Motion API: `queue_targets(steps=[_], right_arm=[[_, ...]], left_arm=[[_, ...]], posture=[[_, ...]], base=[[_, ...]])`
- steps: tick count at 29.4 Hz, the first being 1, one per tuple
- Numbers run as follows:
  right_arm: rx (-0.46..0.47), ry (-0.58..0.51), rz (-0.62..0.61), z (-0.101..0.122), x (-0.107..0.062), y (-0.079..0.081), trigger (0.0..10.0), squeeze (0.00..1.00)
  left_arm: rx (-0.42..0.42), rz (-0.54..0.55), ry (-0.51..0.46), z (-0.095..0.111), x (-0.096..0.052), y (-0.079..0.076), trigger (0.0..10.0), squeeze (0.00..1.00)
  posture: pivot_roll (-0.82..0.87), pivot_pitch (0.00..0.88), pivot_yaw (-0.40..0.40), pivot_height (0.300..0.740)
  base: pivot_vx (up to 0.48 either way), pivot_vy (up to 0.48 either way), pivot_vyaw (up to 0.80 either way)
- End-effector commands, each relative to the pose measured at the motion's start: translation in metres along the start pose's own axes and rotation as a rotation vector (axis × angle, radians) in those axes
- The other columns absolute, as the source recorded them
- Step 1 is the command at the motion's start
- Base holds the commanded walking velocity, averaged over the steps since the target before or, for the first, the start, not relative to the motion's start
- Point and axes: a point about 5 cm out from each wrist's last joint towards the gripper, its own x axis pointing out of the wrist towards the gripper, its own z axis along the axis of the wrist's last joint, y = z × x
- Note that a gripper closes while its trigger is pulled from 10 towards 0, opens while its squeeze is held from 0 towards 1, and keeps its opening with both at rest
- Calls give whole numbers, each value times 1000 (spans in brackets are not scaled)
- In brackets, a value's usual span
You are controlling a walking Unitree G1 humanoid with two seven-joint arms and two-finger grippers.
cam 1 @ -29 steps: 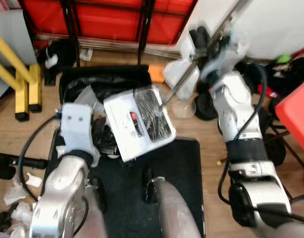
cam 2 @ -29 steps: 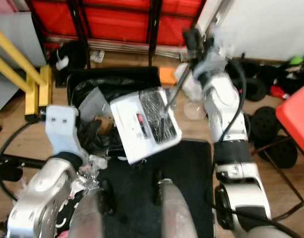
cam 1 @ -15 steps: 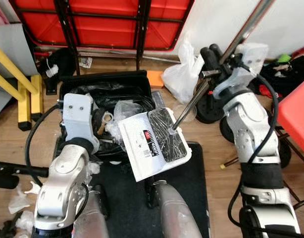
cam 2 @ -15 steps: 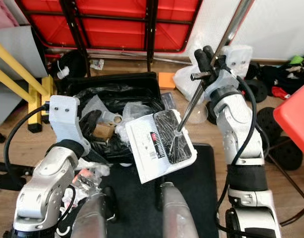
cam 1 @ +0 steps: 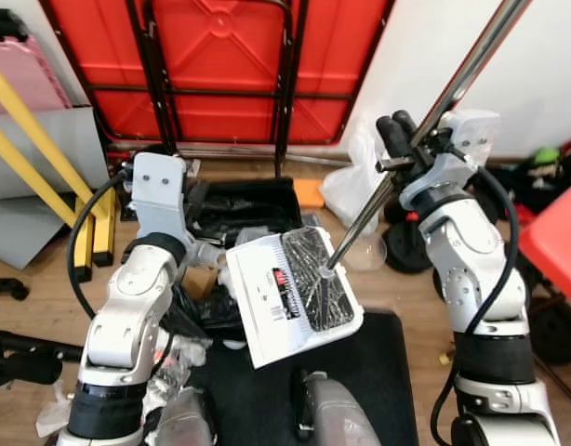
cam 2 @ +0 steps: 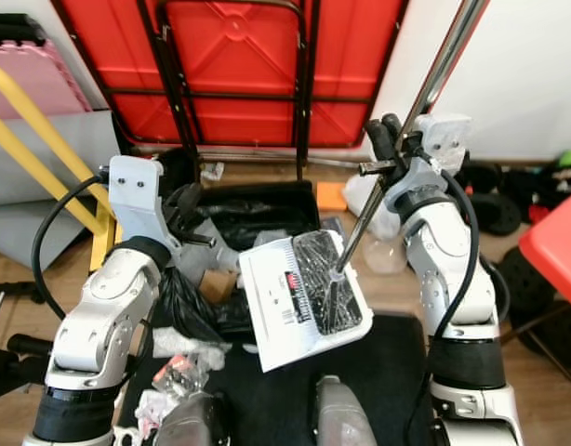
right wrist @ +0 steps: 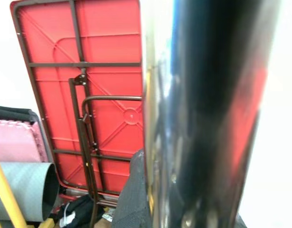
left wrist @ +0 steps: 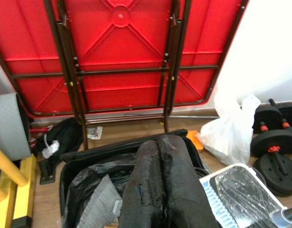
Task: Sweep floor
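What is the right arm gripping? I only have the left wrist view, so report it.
Observer: The right end effector is shut on a metal pole.
Operator: Trace that pole down.
Observer: It slants down to the white dustpan, which lies tilted between the black bin and the black mat.
Operator: Report any litter on the floor.
Observer: Crumpled wrappers lie to the left of the mat, by the left arm.
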Motion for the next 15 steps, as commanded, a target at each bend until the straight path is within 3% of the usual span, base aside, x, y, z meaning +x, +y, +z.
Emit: queue_targets(steps=[1,11,15], right_arm=[[-17,-47,6,7,-5,3,10000,0],[-14,-26,-22,0,-13,3,10000,0],[-11,-1,-29,-5,-20,2,10000,0]], left_arm=[[-23,-116,14,-8,1,-11,10000,0],[-16,-137,28,-15,6,-13,10000,0],[25,-145,56,-22,5,-14,10000,0]], posture=[[-160,77,-87,740],[-165,76,-68,740],[-166,78,-77,740]], base=[[390,0,0],[39,0,0],[480,0,0]])
